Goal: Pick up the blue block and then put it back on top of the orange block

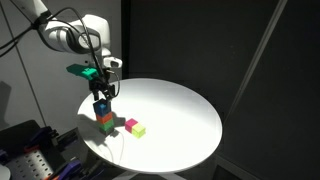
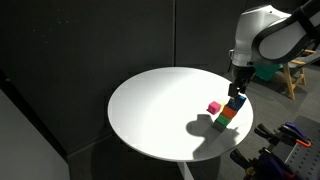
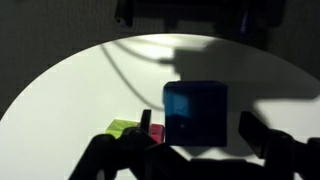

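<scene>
The blue block (image 1: 102, 105) sits on top of a stack, on the orange block (image 1: 104, 116), which rests on a green cube (image 1: 106, 126). The stack also shows in an exterior view, with blue (image 2: 236, 102) over orange (image 2: 230, 113). My gripper (image 1: 102, 98) hangs straight over the stack with its fingers still above the blue block. In the wrist view the blue block (image 3: 195, 115) shows between the dark fingers (image 3: 197, 128), with a small gap on each side. The gripper is open. The orange block is hidden under the blue one there.
A pink cube (image 1: 130, 125) and a yellow-green cube (image 1: 138, 130) lie on the round white table (image 1: 180, 115) just beside the stack; the pink one shows in another view (image 2: 214, 107). The stack stands near the table's rim. Dark panels stand behind the table.
</scene>
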{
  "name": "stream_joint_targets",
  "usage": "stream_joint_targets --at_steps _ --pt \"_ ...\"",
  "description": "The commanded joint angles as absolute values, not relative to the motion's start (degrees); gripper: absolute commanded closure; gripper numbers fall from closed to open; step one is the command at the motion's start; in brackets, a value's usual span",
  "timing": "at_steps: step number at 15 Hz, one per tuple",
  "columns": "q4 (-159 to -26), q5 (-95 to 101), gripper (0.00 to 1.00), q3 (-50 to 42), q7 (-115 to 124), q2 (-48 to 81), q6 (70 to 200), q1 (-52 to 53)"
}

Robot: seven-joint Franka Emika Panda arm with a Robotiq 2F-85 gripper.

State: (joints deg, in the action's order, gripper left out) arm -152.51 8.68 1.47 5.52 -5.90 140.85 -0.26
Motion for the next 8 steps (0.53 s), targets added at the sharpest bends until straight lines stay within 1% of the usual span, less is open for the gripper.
stream_joint_targets --at_steps 1,8 --pt "-153.24 10.42 0.00 1.18 6.07 -6.84 141.63 -0.76" --pt "-153.11 9.49 0.00 1.24 5.19 -7.59 140.60 -0.41"
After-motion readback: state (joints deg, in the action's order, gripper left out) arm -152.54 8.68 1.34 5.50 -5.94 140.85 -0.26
